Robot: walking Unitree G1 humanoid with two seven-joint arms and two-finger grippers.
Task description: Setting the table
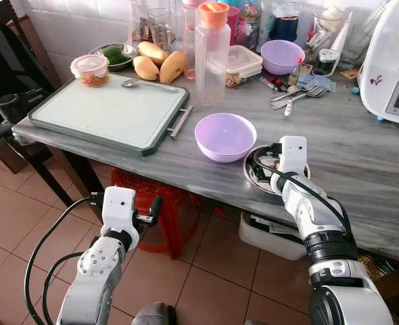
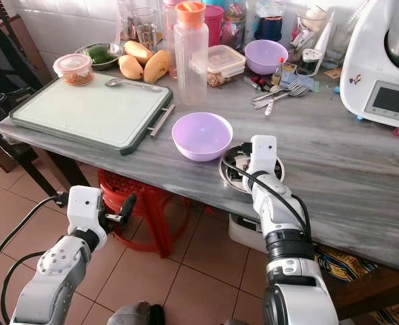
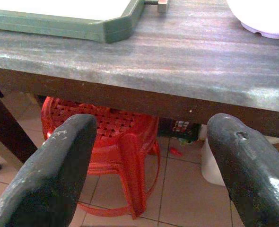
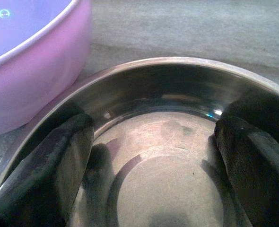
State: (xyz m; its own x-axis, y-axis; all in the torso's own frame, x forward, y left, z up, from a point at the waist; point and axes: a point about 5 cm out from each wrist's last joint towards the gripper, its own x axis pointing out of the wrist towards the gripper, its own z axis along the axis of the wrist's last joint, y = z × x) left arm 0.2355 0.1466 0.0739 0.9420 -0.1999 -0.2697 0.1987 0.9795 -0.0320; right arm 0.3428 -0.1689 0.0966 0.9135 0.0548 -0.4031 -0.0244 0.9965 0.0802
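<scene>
- We see a steel dish (image 4: 168, 156) at the counter's near edge, with nothing in it but our right gripper (image 4: 153, 165); its two fingers (image 4: 45, 165) are spread apart, both over the dish's inside, clamped on nothing.
- Just beside that gripper, toward our left, a lilac bowl (image 1: 225, 135) sits upright and looks empty; in the right wrist view its wall stands close beside the dish rim, and we cannot tell if they touch.
- Farther from the gripper, at the back of the counter (image 1: 362, 152), a second lilac bowl (image 1: 283, 55) stands near loose forks (image 1: 301, 93), a clear bottle (image 1: 211, 57) with an orange cap, and a lidded tub (image 1: 90, 69) of orange-brown food.
- Mangoes (image 1: 157, 62) lie beside a small bowl of greens (image 1: 115, 55), behind a pale cutting board (image 1: 111, 112) with a spoon (image 1: 130, 82) on it.
- Our left gripper (image 3: 149, 165) hangs below the counter edge, well apart from the dish, fingers wide apart and holding nothing.
- Under the grey stone-look counter stands a red stool (image 3: 111, 156) on tan floor tiles; a white appliance (image 1: 392, 64) sits far to the right, against a white tiled wall.
</scene>
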